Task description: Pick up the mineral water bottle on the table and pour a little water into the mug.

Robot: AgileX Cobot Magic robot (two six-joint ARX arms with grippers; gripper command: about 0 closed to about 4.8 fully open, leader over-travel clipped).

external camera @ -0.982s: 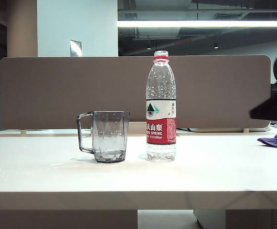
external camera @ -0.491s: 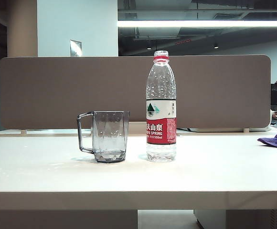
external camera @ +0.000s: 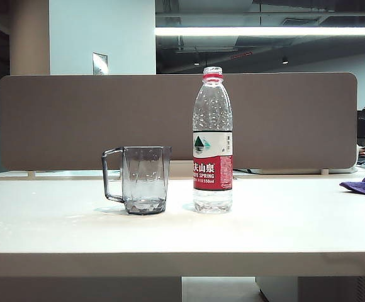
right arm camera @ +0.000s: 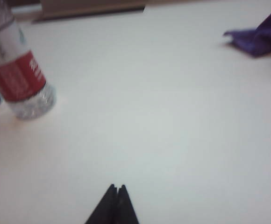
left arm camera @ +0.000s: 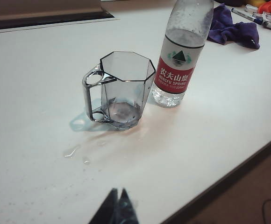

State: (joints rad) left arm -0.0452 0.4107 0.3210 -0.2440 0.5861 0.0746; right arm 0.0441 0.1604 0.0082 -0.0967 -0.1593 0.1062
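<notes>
bottle [external camera: 212, 139] upright; both pincers [left arm camera: 118, 193] [right arm camera: 116, 188] closed, off it.

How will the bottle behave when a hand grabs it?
The bottle stands tall on a narrow base, so a push up high would likely tip it. It looks about half full, so it has some weight, and its thin clear wall may dent. Droplets on the table near the mug hint it may be slick.
</notes>
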